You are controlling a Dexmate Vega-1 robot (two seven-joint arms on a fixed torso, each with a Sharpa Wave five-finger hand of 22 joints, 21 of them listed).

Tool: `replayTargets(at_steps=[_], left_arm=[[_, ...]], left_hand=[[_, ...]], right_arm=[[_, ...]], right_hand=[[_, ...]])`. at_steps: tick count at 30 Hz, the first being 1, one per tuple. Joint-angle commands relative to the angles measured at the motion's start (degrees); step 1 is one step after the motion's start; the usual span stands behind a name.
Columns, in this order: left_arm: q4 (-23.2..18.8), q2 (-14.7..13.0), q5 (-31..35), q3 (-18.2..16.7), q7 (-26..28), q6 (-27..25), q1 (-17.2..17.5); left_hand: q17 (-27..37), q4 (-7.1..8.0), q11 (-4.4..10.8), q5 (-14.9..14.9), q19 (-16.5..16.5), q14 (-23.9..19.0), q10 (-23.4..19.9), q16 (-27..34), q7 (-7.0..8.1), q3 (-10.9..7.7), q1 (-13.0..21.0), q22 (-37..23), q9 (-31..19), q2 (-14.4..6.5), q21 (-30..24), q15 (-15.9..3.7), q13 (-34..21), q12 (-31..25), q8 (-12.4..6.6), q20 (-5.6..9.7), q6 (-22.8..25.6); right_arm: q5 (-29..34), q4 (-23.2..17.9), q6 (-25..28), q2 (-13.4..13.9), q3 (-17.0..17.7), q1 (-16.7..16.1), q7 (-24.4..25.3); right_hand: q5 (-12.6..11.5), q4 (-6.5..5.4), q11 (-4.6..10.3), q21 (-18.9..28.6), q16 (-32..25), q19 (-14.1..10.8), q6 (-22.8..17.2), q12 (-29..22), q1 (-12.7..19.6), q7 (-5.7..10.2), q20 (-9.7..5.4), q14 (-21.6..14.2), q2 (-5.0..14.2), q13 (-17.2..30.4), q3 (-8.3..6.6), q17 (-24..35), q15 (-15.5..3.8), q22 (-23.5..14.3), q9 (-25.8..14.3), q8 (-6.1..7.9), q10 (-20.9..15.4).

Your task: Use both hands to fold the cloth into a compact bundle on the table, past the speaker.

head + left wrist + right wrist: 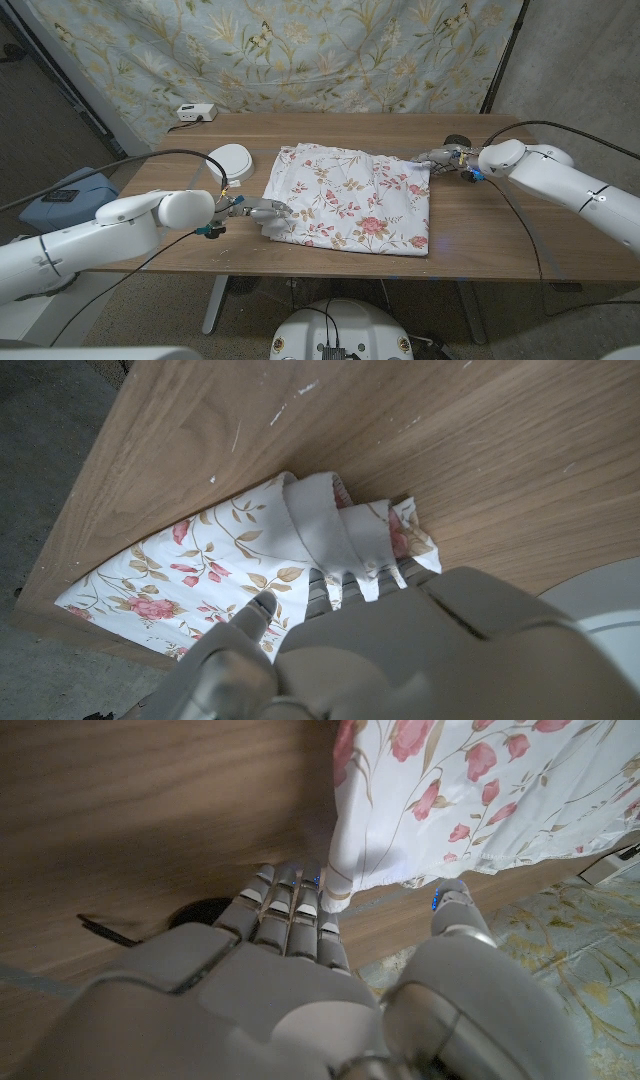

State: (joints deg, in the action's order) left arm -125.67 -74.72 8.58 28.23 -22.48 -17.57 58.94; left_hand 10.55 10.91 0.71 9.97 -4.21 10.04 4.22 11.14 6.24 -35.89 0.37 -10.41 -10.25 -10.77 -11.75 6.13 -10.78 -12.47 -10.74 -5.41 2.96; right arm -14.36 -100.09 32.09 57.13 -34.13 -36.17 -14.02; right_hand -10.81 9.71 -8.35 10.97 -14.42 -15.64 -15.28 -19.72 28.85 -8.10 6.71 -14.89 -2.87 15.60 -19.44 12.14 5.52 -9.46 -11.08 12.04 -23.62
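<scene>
Floral cloth lies spread mid-desk. Left hand rests open at its near-left corner, cloth draped over the fingers; right hand pinches the far-right corner. Grasp step in hand; next, likely draw both corners together.

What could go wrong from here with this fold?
1. The left hand rests open at a bunched corner of the cloth; it may slip out if lifted before the hand closes.
2. The right hand meets the cloth at its very edge, so its hold looks thin.
3. The white speaker sits close beside the cloth and might get dragged.
</scene>
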Motion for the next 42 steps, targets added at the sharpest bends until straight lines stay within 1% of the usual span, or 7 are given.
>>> replayTargets(at_steps=[1,12,15,21,29,40,42], left_arm=[[-0.2,-0.1,-0.5,-0.1,0.4,0.1,0.4],[-0.2,0.0,-1.1,-0.1,0.9,-0.7,0.8],[0.1,0.0,-0.9,0.0,0.8,-0.2,0.6],[0.3,0.0,-1.4,0.0,0.9,-0.2,0.6],[0.4,-0.1,-1.3,0.1,0.7,0.1,0.5],[1.1,-0.1,-1.9,0.0,0.9,0.9,0.6],[1.1,-0.1,-1.9,0.0,1.1,0.7,0.7]], left_hand=[[0.3,-0.02,0.26,0.0,0.2,0.2,-0.3,-0.1,0.67,-0.36,0.0,0.1,-0.2,0.0,-0.2,-0.14,-0.1,0.0,0.02,0.22,0.1],[0.3,-0.08,0.22,0.0,0.2,0.2,-0.3,-0.1,0.64,-0.58,0.1,0.1,-0.2,0.1,-0.2,-0.11,-0.2,0.1,0.04,0.09,0.1],[0.3,-0.10,0.28,0.0,0.2,0.1,-0.4,-0.1,0.70,-0.64,0.1,0.1,-0.2,0.1,-0.2,-0.17,-0.2,0.1,0.02,0.14,0.2],[0.2,-0.18,0.28,0.0,0.2,0.0,-0.3,-0.1,0.85,-0.79,0.2,0.1,-0.2,0.1,-0.1,-0.11,-0.2,0.1,0.06,0.16,0.2],[0.2,-0.36,0.29,0.0,0.5,-0.1,-0.3,-0.2,1.11,-1.09,0.4,0.1,-0.2,0.2,-0.2,-0.11,-0.2,0.1,0.11,0.12,0.1],[0.1,-0.51,0.22,0.0,0.7,-0.3,-0.3,-0.2,1.27,-1.46,0.6,0.1,-0.2,0.3,-0.3,-0.13,-0.2,0.2,0.06,0.05,0.2],[0.0,-0.54,0.30,0.1,0.7,-0.4,-0.3,-0.2,1.27,-1.53,0.6,0.1,-0.2,0.3,-0.3,-0.17,-0.2,0.2,0.04,0.11,0.3]], right_arm=[[1.3,-0.2,4.2,-1.4,-3.0,3.7,-3.2],[3.2,0.9,8.0,-3.8,-6.6,7.8,-5.4],[3.7,0.6,9.4,-4.2,-7.1,8.2,-5.1],[4.2,-0.2,12.1,-4.8,-7.9,8.8,-3.7],[5.3,-1.4,14.5,-5.4,-9.3,9.6,-2.5],[6.6,-1.8,16.9,-6.7,-11.5,11.8,-2.4],[6.8,-1.9,17.6,-7.0,-12.0,12.5,-2.6]], right_hand=[[-0.4,-0.38,0.05,0.2,-0.3,-0.2,-0.4,-0.5,0.7,-3.59,0.72,-0.9,0.01,0.5,0.01,0.4,0.20,-0.3,-0.2,-0.10,-0.5],[-1.0,-0.49,0.62,0.6,-2.9,-2.6,-0.5,-5.7,3.1,-3.92,2.45,-6.6,-0.05,4.5,0.06,2.5,-0.89,-0.3,-0.5,-0.41,-3.8],[-1.2,-0.42,2.10,1.2,-5.2,-5.7,-2.2,-9.6,4.9,-3.90,2.46,-11.0,0.10,7.5,0.16,4.5,-2.55,-0.4,-0.6,-0.05,-6.1],[-2.4,-0.17,6.57,2.4,-13.7,-15.3,-8.5,-22.9,12.8,-3.29,0.98,-22.3,-0.65,19.1,1.34,12.6,-9.08,-0.7,-0.9,0.29,-11.9],[-2.9,-0.44,13.68,6.0,-21.4,-28.8,-21.5,-36.0,20.0,1.79,-5.98,-35.1,0.11,29.8,2.15,19.4,-17.51,-1.2,-1.8,3.40,-20.8],[-2.3,0.04,17.74,9.2,-21.6,-37.0,-30.7,-37.9,27.2,5.20,-11.44,-44.6,1.84,25.0,0.60,21.8,-18.96,-1.6,-2.6,5.86,-31.6],[-1.9,-0.07,18.36,9.9,-21.9,-38.2,-34.0,-38.7,28.5,6.15,-12.30,-46.9,2.11,24.8,0.55,22.7,-18.98,-1.7,-3.0,7.11,-33.6]])
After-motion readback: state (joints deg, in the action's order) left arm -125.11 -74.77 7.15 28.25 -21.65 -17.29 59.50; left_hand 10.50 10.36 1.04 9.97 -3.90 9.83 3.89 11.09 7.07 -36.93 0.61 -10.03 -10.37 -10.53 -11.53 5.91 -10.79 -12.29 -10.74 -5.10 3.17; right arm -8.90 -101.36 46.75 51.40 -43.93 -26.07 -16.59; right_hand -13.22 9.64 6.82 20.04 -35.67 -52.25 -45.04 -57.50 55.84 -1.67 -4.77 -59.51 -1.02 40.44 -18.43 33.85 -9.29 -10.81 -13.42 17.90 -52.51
